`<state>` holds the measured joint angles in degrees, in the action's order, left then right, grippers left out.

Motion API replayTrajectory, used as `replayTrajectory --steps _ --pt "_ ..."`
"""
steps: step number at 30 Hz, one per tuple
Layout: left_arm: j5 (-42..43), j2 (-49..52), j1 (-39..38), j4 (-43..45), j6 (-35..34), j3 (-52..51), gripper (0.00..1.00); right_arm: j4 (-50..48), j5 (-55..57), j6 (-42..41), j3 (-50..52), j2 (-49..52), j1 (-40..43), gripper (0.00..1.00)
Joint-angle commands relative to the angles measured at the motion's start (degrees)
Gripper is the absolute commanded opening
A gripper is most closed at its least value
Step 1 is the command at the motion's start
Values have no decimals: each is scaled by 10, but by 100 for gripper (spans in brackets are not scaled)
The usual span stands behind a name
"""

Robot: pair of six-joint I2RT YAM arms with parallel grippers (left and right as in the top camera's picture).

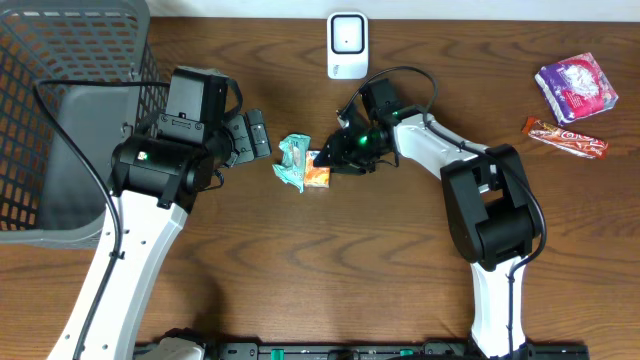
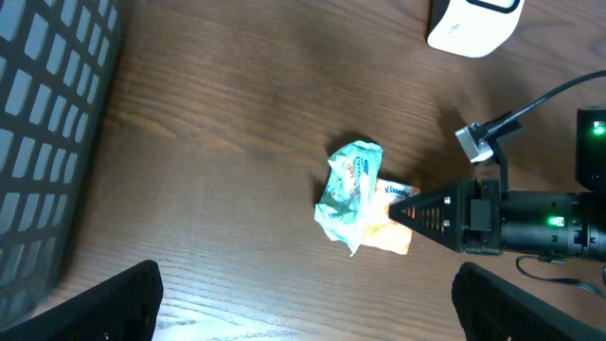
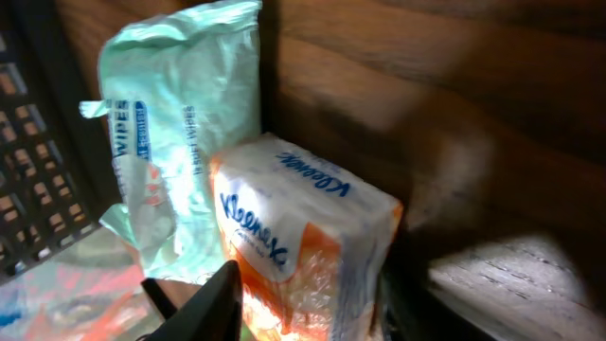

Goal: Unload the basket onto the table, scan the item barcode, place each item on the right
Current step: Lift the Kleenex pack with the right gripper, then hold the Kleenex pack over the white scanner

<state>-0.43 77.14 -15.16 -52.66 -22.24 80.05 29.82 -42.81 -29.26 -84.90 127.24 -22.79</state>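
Observation:
An orange and white Kleenex tissue pack (image 1: pixel 318 175) (image 2: pixel 396 235) (image 3: pixel 303 237) lies on the wooden table against a crumpled green wipes packet (image 1: pixel 293 160) (image 2: pixel 348 194) (image 3: pixel 180 123). My right gripper (image 1: pixel 331 162) (image 3: pixel 308 294) reaches in from the right, and its fingers are closing around the tissue pack. The left gripper (image 1: pixel 255 135) (image 2: pixel 308 313) hovers wide open just left of the two packs, holding nothing. A white scanner (image 1: pixel 347 45) (image 2: pixel 473 24) stands at the back edge of the table. No barcode shows.
A grey mesh basket (image 1: pixel 60 100) (image 2: pixel 38 142) fills the far left. A purple snack packet (image 1: pixel 577 88) and a red candy bar (image 1: pixel 566 137) lie at the far right. Bare wood runs along the front of the table.

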Motion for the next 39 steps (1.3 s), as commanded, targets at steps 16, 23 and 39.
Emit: replayTrajectory --steps 16,23,39 --pt "-12 0 0 -2 5 0 98 10 -219 96 3 13 41 1" --pt "-12 0 0 -2 5 0 98 83 -342 207 3 13 111 1" --pt "-12 0 0 -2 5 0 98 358 -313 652 3 13 125 1"
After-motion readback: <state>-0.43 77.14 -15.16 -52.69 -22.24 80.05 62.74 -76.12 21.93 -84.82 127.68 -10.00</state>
